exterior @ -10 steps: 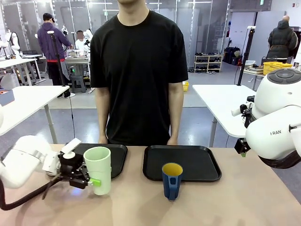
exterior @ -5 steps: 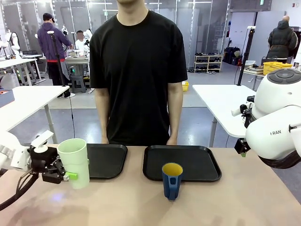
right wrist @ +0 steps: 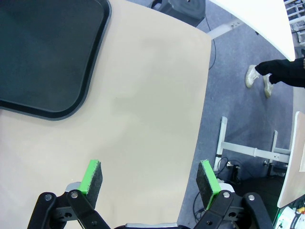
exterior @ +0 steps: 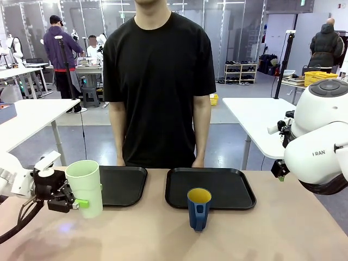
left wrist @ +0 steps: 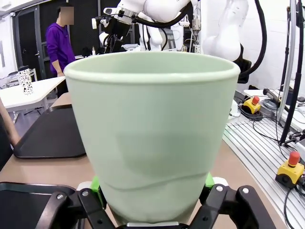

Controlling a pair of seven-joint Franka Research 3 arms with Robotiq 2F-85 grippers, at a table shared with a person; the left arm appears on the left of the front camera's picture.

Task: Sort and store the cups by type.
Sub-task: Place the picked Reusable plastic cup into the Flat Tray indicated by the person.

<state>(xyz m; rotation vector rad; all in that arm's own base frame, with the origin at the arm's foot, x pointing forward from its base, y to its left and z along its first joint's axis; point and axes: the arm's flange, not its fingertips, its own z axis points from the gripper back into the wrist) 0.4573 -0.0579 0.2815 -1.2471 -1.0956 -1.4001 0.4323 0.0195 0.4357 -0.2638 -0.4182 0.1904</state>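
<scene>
The place was a robotics laboratory in a large open hall. A white robot arm (exterior: 321, 141) stood at the wooden surface (exterior: 272, 234). Yellow emergency-stop boxes with red buttons (left wrist: 289, 168) lay near thick black cables (left wrist: 295, 76) on a ribbed metal bench (left wrist: 257, 148). Behind the person, the grey floor (exterior: 228, 136) carried white worktables (exterior: 255, 117), a black pole stand (exterior: 284, 60), a yellow crate (exterior: 318, 76) and a low rack with shoes (exterior: 241, 72). Glass partition walls (exterior: 234, 32) closed the far side, where people stood at a table full of equipment (exterior: 87, 68).
</scene>
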